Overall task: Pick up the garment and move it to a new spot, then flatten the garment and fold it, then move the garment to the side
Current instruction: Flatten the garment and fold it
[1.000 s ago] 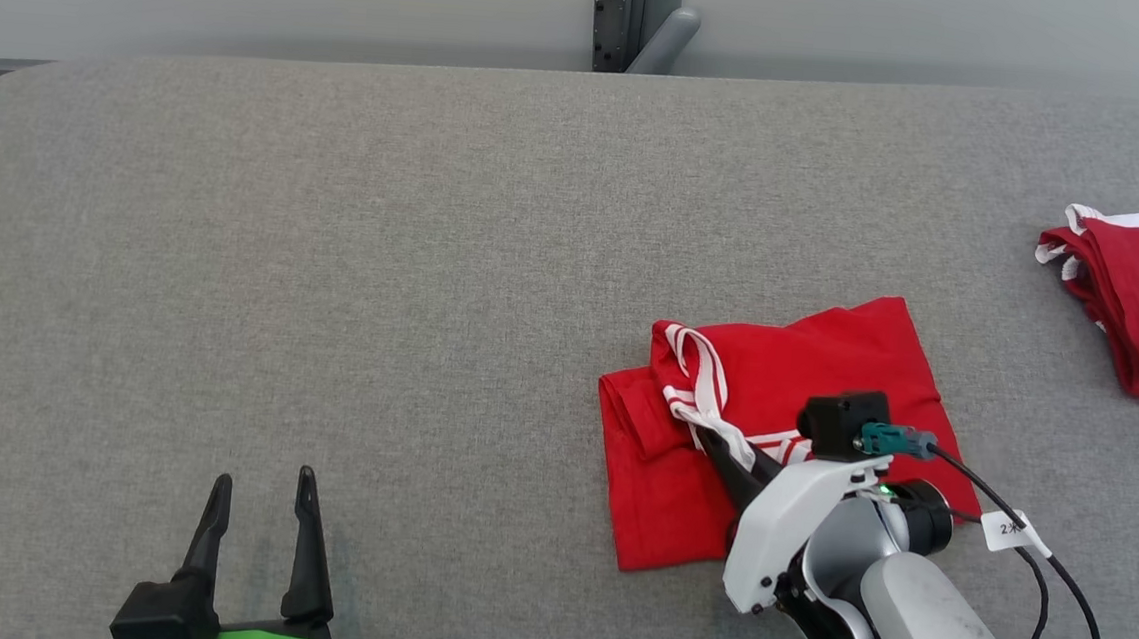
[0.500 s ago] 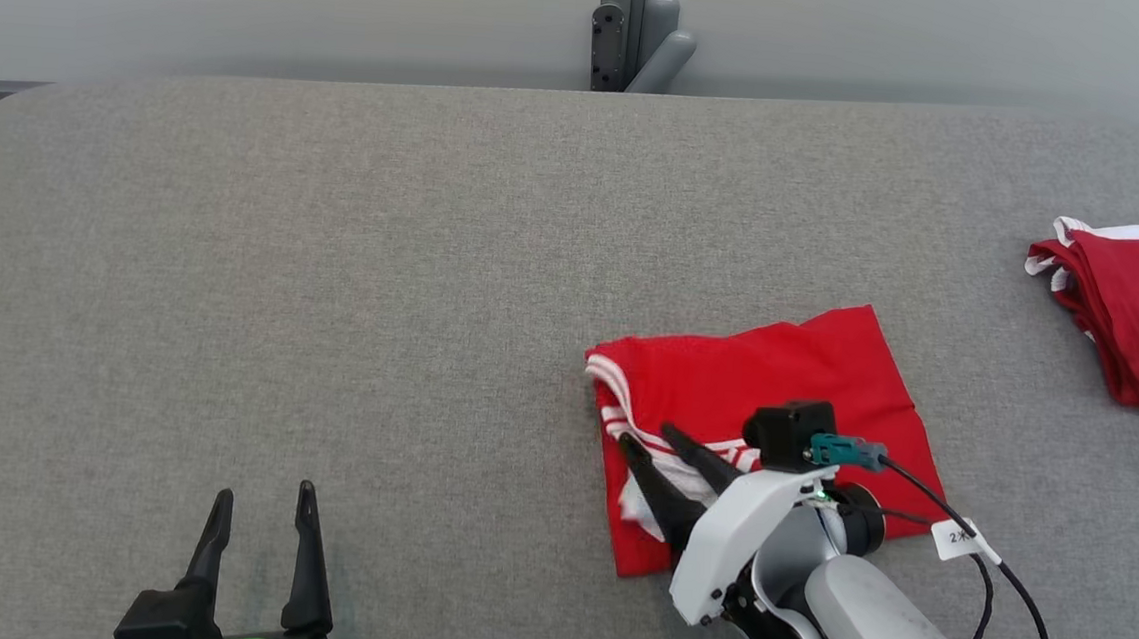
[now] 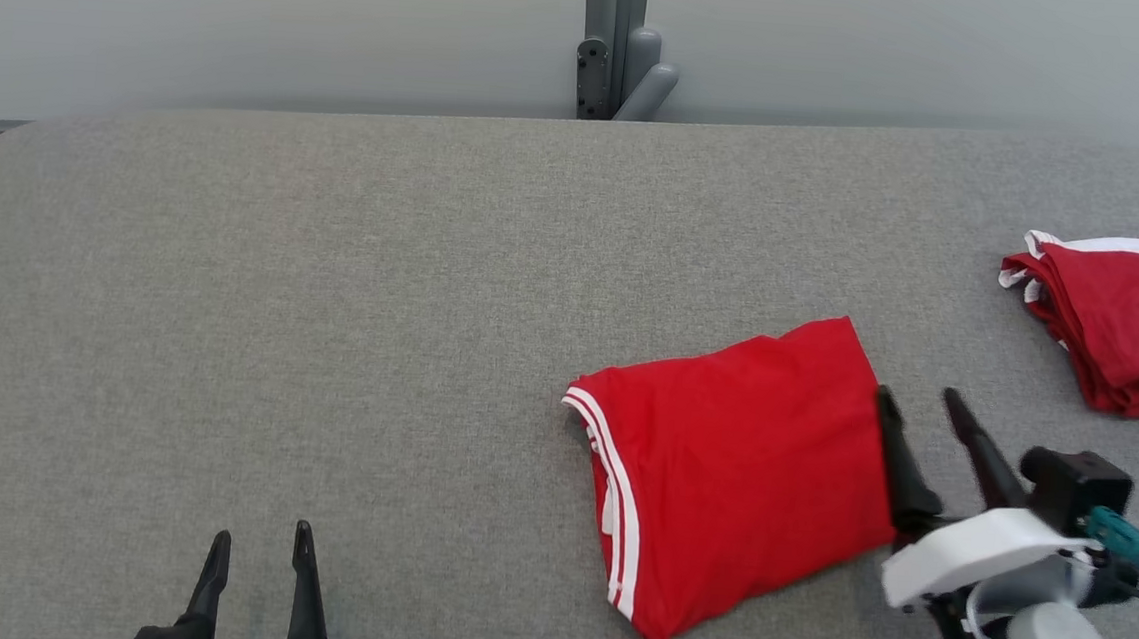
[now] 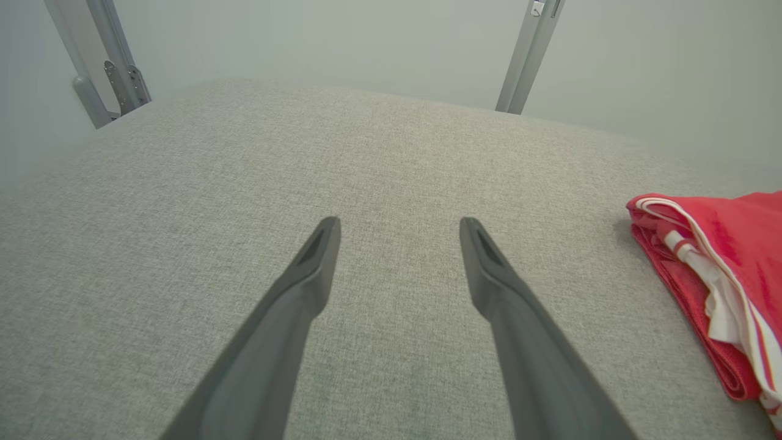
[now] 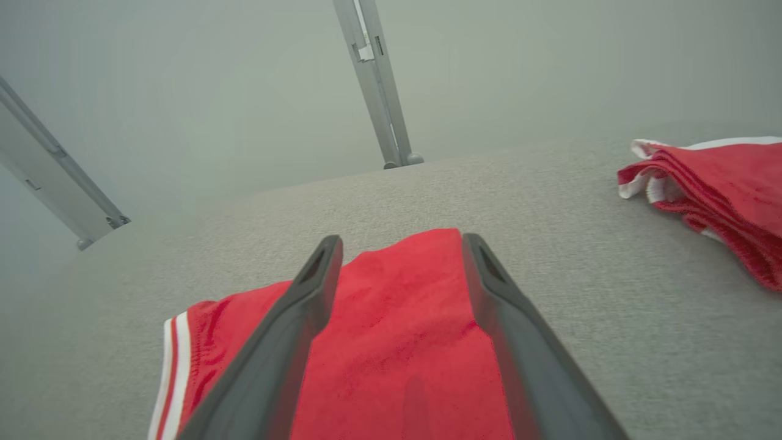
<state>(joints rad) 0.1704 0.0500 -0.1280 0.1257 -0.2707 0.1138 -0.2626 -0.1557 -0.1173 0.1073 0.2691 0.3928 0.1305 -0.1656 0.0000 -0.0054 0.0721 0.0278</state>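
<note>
The garment [image 3: 735, 466] is red with white stripes along its left edge, and it lies folded into a neat block on the grey table [image 3: 331, 293], right of centre. In the right wrist view the garment [image 5: 391, 342] spreads under and between the fingers, nothing gripped. My right gripper [image 3: 914, 404] stands open at the garment's right edge, its left finger touching or just beside the cloth. My left gripper [image 3: 258, 543] is open at the lower left, well clear of the cloth. The left wrist view has the garment's striped edge [image 4: 721, 293] at its far right.
A second pile of red and white cloth [image 3: 1121, 323] lies at the table's right edge, seen too in the right wrist view [image 5: 721, 183]. A grey metal post [image 3: 614, 42] stands behind the table's far edge. Bare grey surface stretches across the left and middle.
My right gripper let go of the cloth, opened, and drew back to the garment's right edge. The garment now lies folded over, stripes at its left. The head camera tilted, shifting the whole picture.
</note>
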